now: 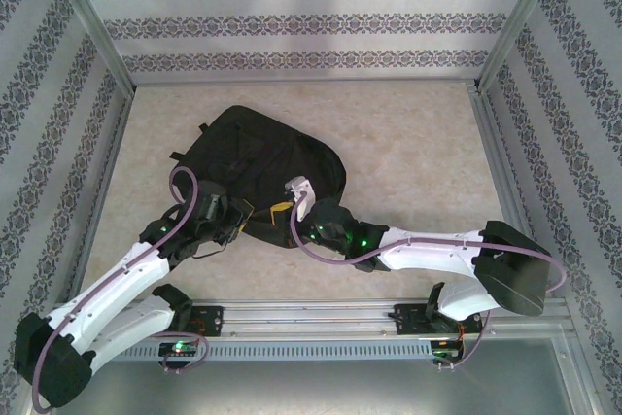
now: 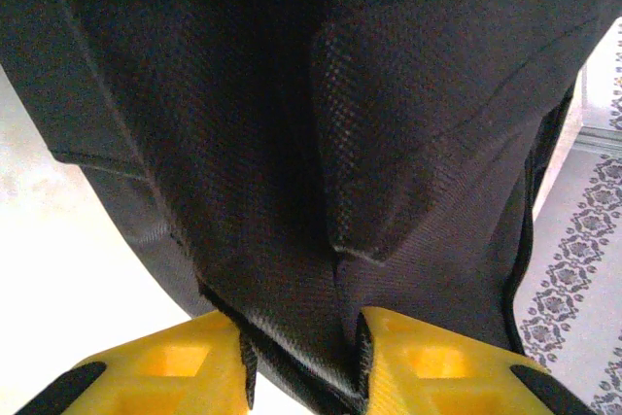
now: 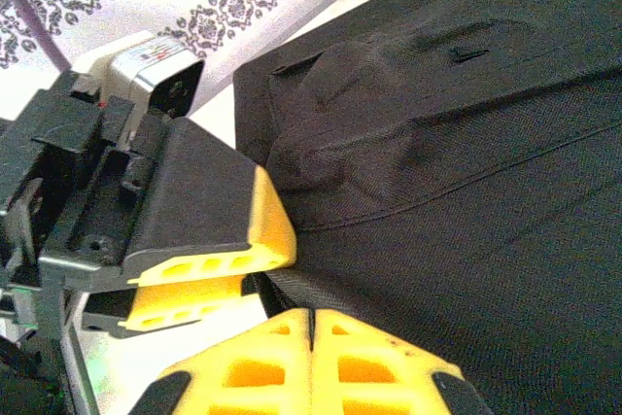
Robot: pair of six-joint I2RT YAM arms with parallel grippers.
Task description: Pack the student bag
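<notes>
- One student bag (image 1: 262, 157), black, lies flat on the worktop (image 1: 418, 153), left of centre
- Two arms reach its near edge, close together
- Left fingers (image 2: 175, 362), two yellow ones, are part open around a fold of the bag's fabric
- Right fingers (image 3: 369, 366), two, are pressed together, tips at the bag's edge just beside the left pair

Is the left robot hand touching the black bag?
Touching. In the left wrist view the left gripper has the bag fabric between its parted yellow fingers.

Bright, even light; blurry close-ups.
</notes>
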